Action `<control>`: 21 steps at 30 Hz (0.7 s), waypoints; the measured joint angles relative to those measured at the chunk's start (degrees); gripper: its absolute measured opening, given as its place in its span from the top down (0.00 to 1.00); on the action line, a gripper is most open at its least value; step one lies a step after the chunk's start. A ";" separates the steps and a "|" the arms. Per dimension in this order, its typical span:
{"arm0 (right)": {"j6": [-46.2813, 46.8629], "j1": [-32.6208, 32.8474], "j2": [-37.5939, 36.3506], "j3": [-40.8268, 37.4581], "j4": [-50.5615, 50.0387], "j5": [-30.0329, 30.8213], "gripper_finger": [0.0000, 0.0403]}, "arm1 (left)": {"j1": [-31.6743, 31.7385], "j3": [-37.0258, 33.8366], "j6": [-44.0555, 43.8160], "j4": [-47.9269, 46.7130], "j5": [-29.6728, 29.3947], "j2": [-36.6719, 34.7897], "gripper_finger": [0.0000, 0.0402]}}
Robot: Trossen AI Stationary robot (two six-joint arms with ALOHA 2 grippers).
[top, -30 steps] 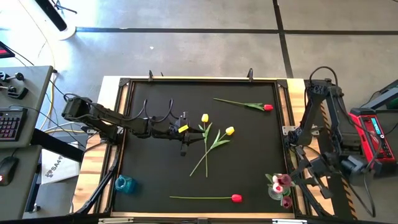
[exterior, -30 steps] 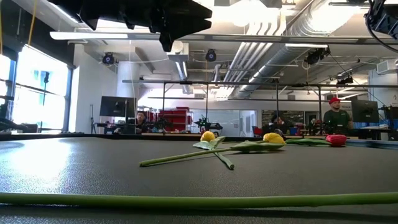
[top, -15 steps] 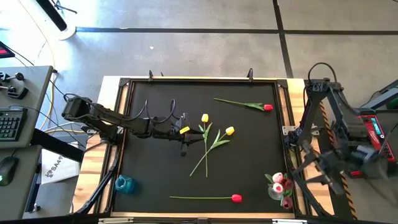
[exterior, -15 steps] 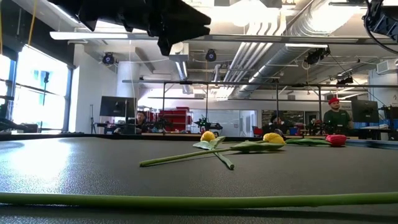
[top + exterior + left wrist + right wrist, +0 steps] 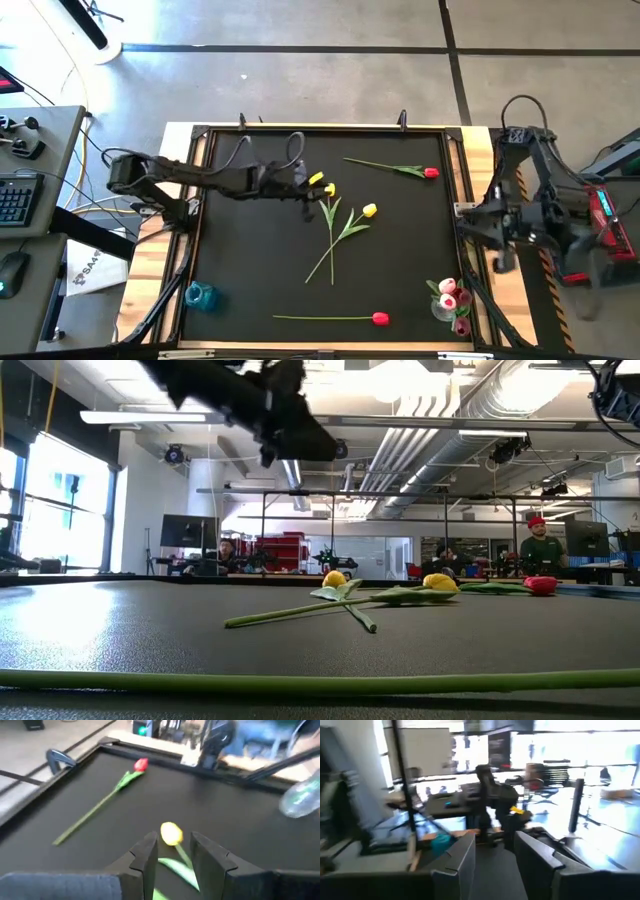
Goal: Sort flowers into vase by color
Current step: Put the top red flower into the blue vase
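Left gripper sits upper-centre of the black table in the high view, arm reaching in from the left edge. Fingers are apart with nothing between them. In the left wrist view the gripper frames a yellow tulip, whose bud lies just past the fingertips, apart from them; the stem runs back under the gap.

That yellow tulip is centre of the table in the high view, to the lower right of the gripper. A second yellow tulip lies just to its upper left; their green stems cross further down toward centre-bottom. Low view shows both buds, first and second, lying flat at mid-frame, with the left arm overhead at upper left.

Red tulip lies upper right of the table, stem pointing left; it also shows in the left wrist view, upper centre. Another red tulip lies along the bottom edge, stem pointing left. Its stem likely forms the green bar across the bottom of the low view.

Clear vase stands at the lower right corner with pink tulips in it. Teal vase stands at the lower left corner.

Right gripper is off the table's right edge at mid-height, blurred. Its wrist view shows the gripper with fingers apart and holding nothing, facing the room.

People are visible in the room behind the table in the low view.
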 joint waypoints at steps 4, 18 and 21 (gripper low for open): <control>13.26 -6.36 0.20 -0.22 -8.48 0.23 0.69 | 3.30 9.46 8.29 -6.54 1.47 5.87 0.75; 18.81 -23.73 11.91 -0.28 -11.33 0.22 0.69 | 14.18 50.18 19.33 -29.12 18.94 37.53 0.65; 21.54 -26.02 14.77 -0.28 -11.11 0.23 0.69 | 14.74 59.69 21.03 -35.36 17.95 43.42 0.55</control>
